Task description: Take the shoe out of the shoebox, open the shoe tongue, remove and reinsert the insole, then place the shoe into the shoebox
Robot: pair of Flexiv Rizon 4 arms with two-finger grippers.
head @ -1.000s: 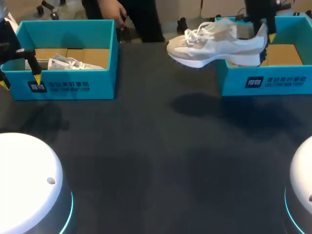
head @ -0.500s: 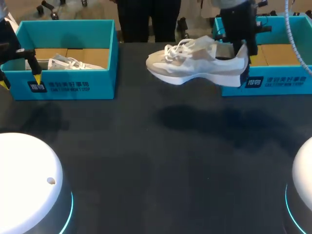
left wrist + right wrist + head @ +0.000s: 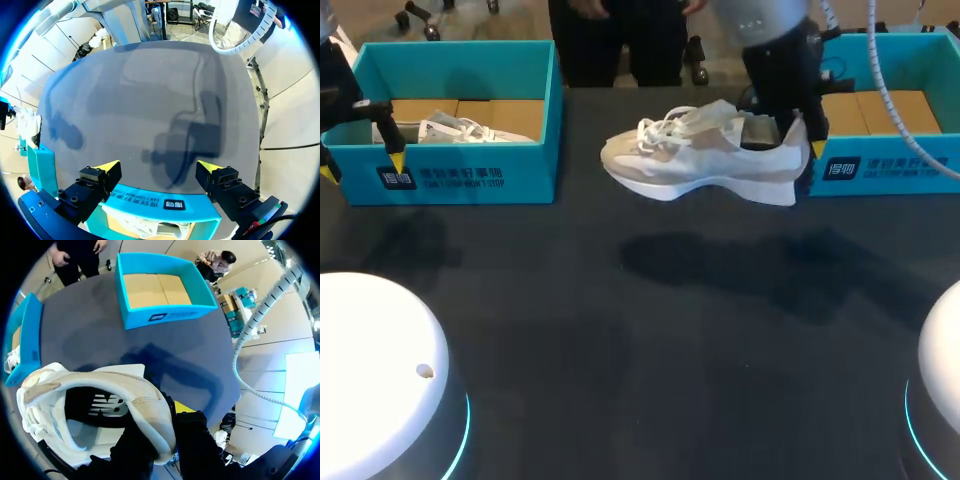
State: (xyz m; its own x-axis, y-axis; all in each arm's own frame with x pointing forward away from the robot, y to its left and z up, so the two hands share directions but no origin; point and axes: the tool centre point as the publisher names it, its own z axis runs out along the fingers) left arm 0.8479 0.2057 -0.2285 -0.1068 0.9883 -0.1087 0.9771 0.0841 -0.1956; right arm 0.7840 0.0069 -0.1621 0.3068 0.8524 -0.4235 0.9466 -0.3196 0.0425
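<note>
One shoe (image 3: 700, 160) hangs over your tabletop (image 3: 640, 340), its heel mostly hiding your right jaws clamping it; left jaws gape wide, holding nothing.

Dark matte table (image 3: 650, 380), shadows across it

Clearance: table, near side and middle.
We are finding the table (image 3: 650, 360) lying open near and mid; left shoebox (image 3: 470, 175), right shoebox (image 3: 890, 168) and the hanging shoe (image 3: 705, 160) between them are blocking the far side.
</note>
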